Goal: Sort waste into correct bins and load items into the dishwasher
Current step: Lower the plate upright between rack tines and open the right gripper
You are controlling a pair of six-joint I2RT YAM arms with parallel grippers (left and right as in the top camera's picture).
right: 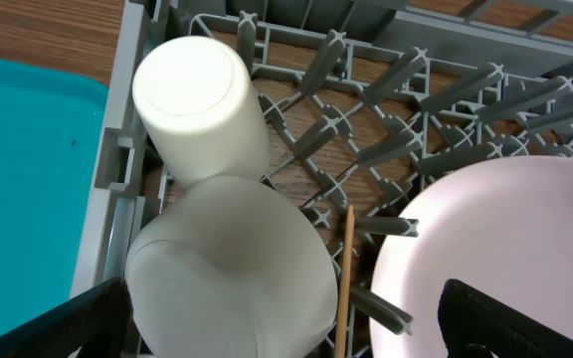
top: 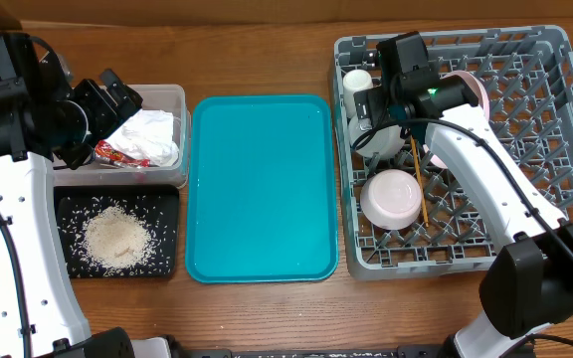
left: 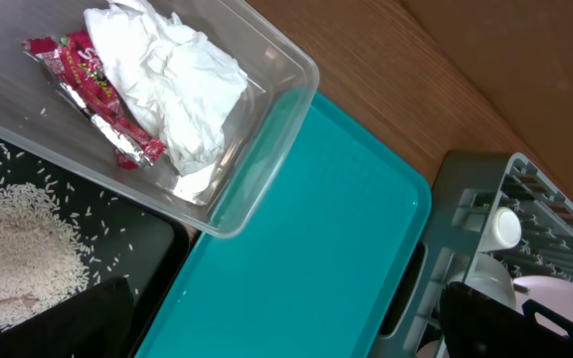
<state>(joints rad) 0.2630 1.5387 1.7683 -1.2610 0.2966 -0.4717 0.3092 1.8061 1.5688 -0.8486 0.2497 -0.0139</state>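
Layout from my end, big to small: wood table (top: 267,318), with the grey dish rack (top: 565,60) filling the right side, its right wall almost at the frame edge. The teal tray (top: 262,189) sits dead centre. Its right rim is just beside the rack's left wall, and its left rim is just beside the clear tub (top: 172,97) (far left) and the black tray (top: 68,204) (near left), so only slivers of wood show in those gaps. Tub and black tray lie edge to edge. My left gripper (top: 122,99) hangs over the tub's left part, fingers spread wide, nothing between them. My right gripper (top: 368,119) is above the rack's far-left corner, also spread wide and holding nothing. All the dishes crowd the rack's left columns, and its right half is open peg floor. The pink plate (right: 485,239) stands on edge among the pegs at far centre. One bowl (right: 232,268) lies on its side at far left, and a second bowl (top: 394,197) sits near-left. The white cup (right: 202,104) is tilted in the far-left corner by the wall, just beyond the first bowl. The napkin (left: 172,80) fills the tub's right half, with the red wrapper (left: 93,94) to its left, partly under it. The chopsticks (top: 419,184) lie over the pegs along the second bowl's right side; I can't split the pair. The rice (top: 117,239) heaps mid black tray, with loose grains scattered toward its rims.
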